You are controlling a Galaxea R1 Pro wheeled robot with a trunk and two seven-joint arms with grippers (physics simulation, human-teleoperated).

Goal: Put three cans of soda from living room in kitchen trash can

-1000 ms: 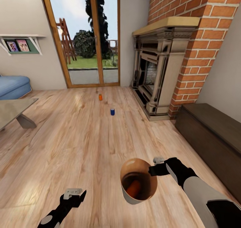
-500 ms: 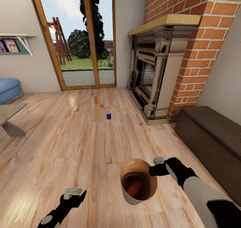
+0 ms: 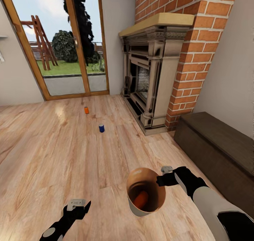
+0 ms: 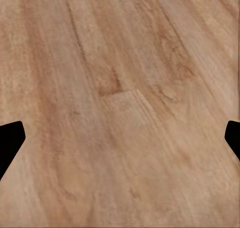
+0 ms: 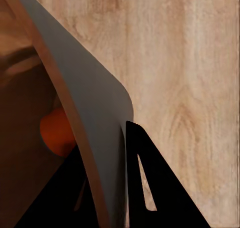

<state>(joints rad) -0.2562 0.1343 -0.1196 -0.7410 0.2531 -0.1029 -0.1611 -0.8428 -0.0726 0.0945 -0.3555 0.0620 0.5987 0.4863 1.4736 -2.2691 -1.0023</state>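
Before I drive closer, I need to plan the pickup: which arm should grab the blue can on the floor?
Left. The left pincer hangs open and empty, while the right pincer is clamped on the trash can rim, one orange can inside. The blue can stands ahead, slightly left.

Wood floor (image 3: 53, 152); two cans (image 3: 101, 128) upright.

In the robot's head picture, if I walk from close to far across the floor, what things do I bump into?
Left end effector → trash can held by the right end effector, an orange can inside → dark blue soda can → orange soda can → glass door.
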